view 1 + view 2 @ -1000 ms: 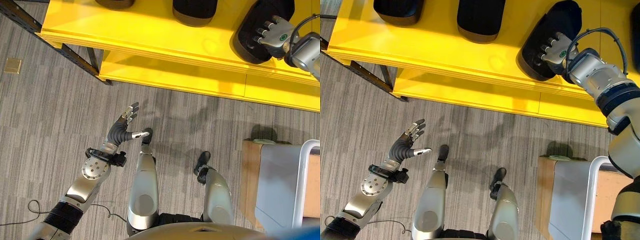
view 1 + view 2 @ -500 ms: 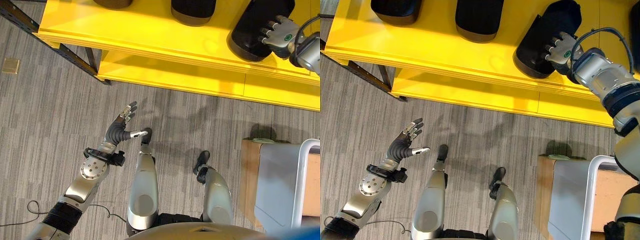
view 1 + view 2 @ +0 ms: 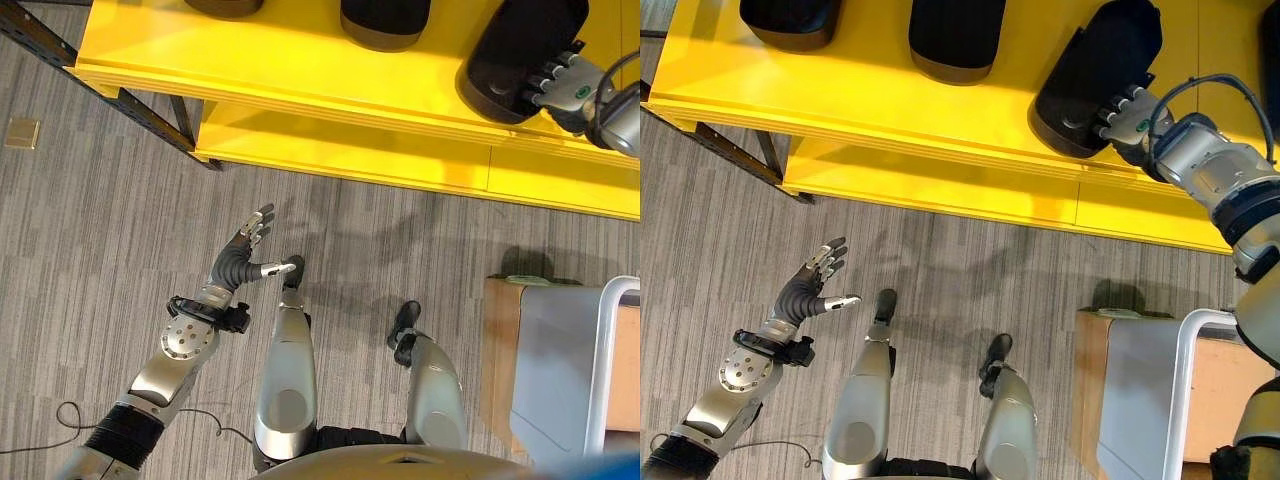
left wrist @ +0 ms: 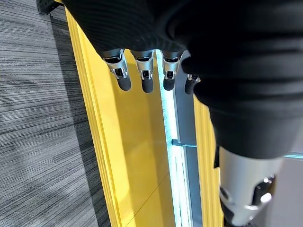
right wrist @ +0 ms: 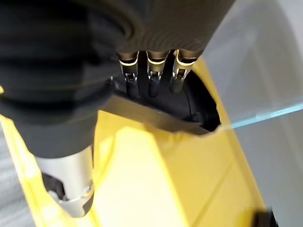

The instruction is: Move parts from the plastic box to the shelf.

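A black moulded part [image 3: 512, 48] lies tilted on the top board of the yellow shelf [image 3: 300, 70]. My right hand [image 3: 1132, 118] is at the part's near end, open, its straight fingers [image 5: 149, 81] resting on the part's [image 5: 191, 104] edge with the thumb apart. Two more black parts [image 3: 956, 35] [image 3: 790, 20] sit further left on the same board. My left hand [image 3: 243, 258] hangs open over the floor in front of the shelf, holding nothing; its fingers [image 4: 144, 78] point toward the yellow shelf edge [image 4: 128, 142].
A grey plastic box [image 3: 560, 370] with a pale rim stands on a brown stand at the lower right. A lower yellow board [image 3: 400, 160] juts out under the top one. The shelf's dark metal frame [image 3: 60, 45] slants at the upper left. A small tan square [image 3: 22, 132] lies on the floor.
My right hand has slid back from the top of the black part toward the shelf's front edge. The part stays on the board. The left hand has not moved.
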